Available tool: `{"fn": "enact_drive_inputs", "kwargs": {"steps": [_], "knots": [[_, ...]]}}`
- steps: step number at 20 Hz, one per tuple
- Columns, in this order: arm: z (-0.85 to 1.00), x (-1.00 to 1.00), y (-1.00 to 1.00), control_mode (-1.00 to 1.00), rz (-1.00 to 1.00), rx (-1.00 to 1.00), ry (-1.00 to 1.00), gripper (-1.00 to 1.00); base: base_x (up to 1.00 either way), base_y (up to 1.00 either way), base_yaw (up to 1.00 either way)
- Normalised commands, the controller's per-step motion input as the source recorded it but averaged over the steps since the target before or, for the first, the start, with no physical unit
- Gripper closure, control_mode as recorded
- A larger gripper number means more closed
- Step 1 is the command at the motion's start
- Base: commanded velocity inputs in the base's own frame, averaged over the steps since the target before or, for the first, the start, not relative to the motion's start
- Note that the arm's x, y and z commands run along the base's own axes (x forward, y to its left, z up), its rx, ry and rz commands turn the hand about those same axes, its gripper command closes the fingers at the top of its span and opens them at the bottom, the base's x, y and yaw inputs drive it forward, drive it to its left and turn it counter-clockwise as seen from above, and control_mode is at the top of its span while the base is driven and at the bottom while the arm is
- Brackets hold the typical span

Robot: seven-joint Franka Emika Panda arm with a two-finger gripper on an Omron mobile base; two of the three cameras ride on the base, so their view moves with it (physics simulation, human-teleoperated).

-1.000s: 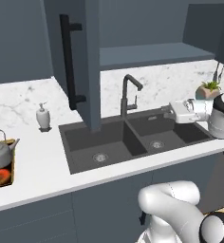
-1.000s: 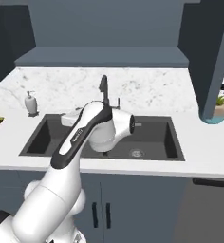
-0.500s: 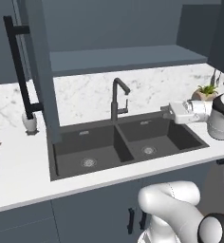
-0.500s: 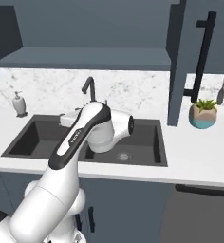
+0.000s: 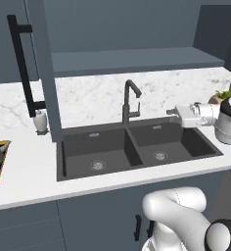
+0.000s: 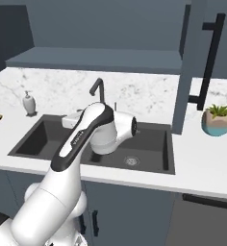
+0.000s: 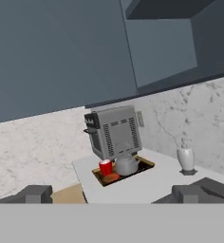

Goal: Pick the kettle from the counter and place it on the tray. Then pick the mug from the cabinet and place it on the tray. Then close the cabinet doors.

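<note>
Since the earlier frames the whole scene has slid sideways in both base views: the base has driven along the desk (image 5: 29, 181), not the things. The double sink still sits square in front of the robot, and the tray (image 5: 2, 153) has slipped to the far left edge of the left base view.

Cabinet (image 5: 137, 54): open, inner shelf bare as far as can be seen. Two cabinet doors stand swung out towards the room, the left door (image 5: 45, 73) and the right door (image 6: 186, 67), each tall, long axis vertical, with a black bar handle.

Key relation: the arm is roughly midway between the doors. In the left base view the gripper (image 5: 172, 112) hangs over the right sink basin, pointing left along the desk, so the left door lies ahead of it across the sink and the right door lies behind the wrist. Judgement: closing doors is the only step left.

Tray load, hand view: kettle (image 7: 126, 164) and mug (image 7: 106, 167) sit side by side on the tray in front of a grey toaster oven (image 7: 114, 130), well apart from the gripper.

Arm pose: forearm level, hand horizontal at about tap height.

Gripper state: fingers (image 7: 35, 193) spread wide, nothing between them.
</note>
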Motion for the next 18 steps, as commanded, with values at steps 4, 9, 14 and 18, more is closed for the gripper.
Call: {"fn": "enact_drive_inputs", "kwargs": {"steps": [4,9,14,18], "knots": [[0.0,0.0,0.0,1.0,0.0,0.0,0.0,-1.0,0.18,-0.13,0.2],[0.0,0.0,0.0,1.0,0.0,0.0,0.0,-1.0,0.07,-0.03,0.09],[0.0,0.0,0.0,1.0,0.0,0.0,0.0,-1.0,0.01,-0.16,0.04],[-0.18,-0.29,-0.2,-1.0,0.0,0.1,-0.14,-1.0,0.0,0.0,0.0]]}}
